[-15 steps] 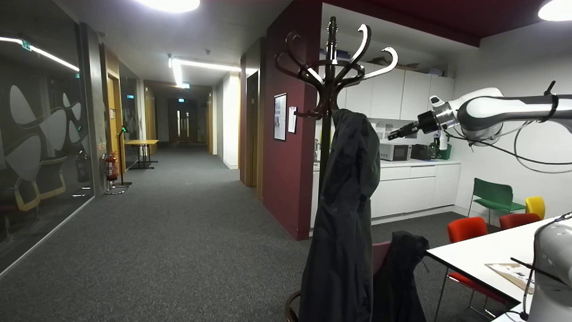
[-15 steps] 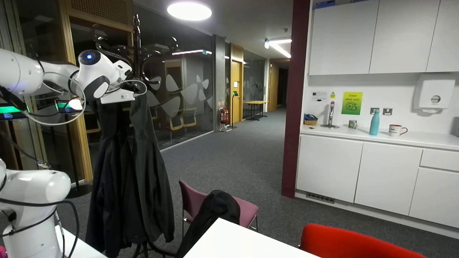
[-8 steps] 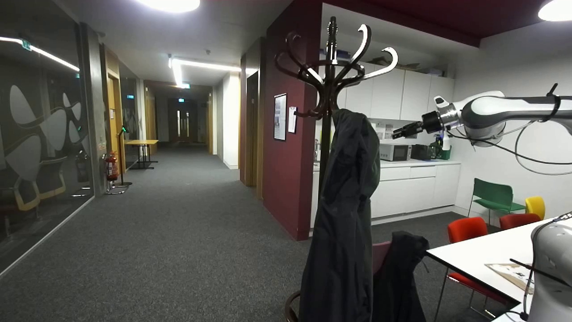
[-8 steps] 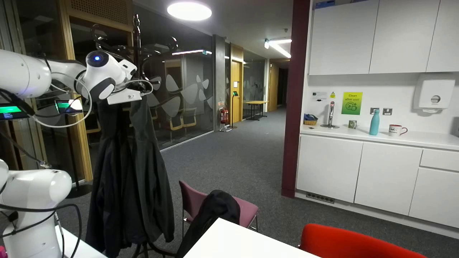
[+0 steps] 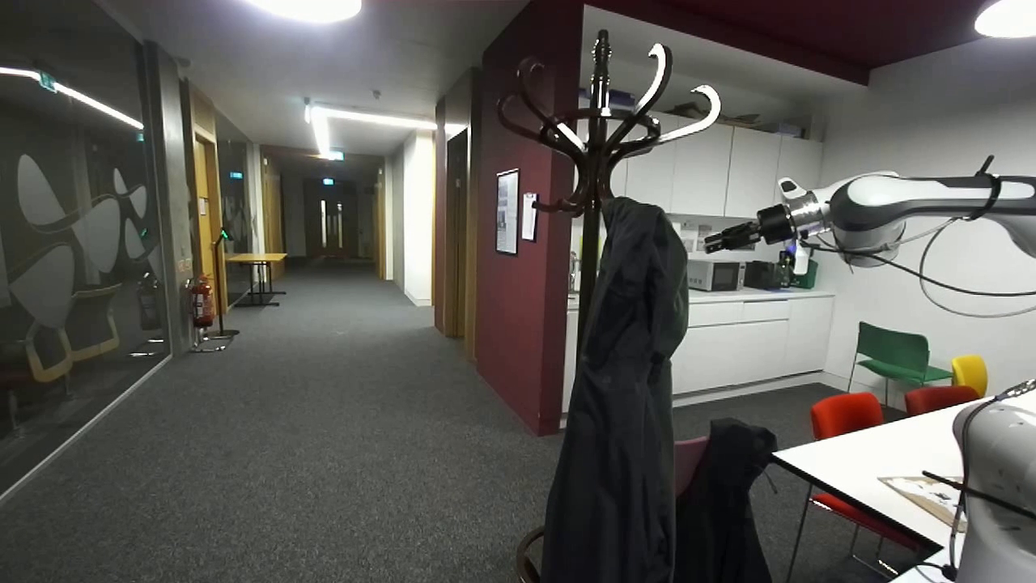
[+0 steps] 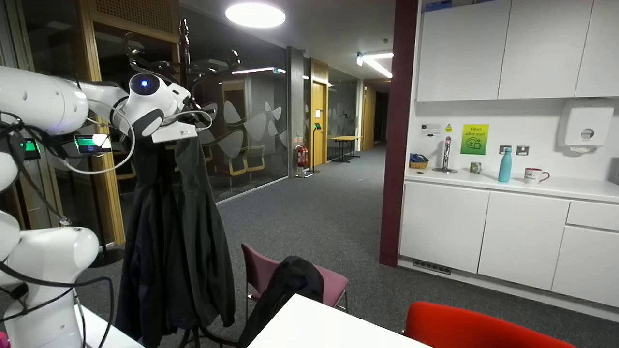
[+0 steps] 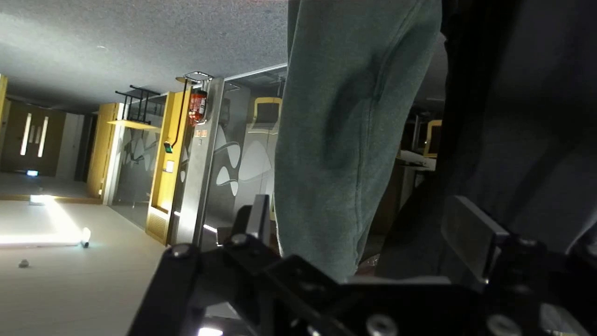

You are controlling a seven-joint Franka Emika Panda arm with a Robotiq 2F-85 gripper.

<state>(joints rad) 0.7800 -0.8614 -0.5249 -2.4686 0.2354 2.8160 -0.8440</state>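
The tool (image 5: 707,243) points toward the dark coat (image 5: 617,397) on the coat stand (image 5: 597,152), seemingly apart.

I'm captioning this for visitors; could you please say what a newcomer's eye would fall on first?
Probably the coat stand hung with dark coats, right of centre in an exterior view. Next, the white robot arm at that view's right, its open gripper facing a greenish garment in the wrist view. A red chair by the white table stands out.
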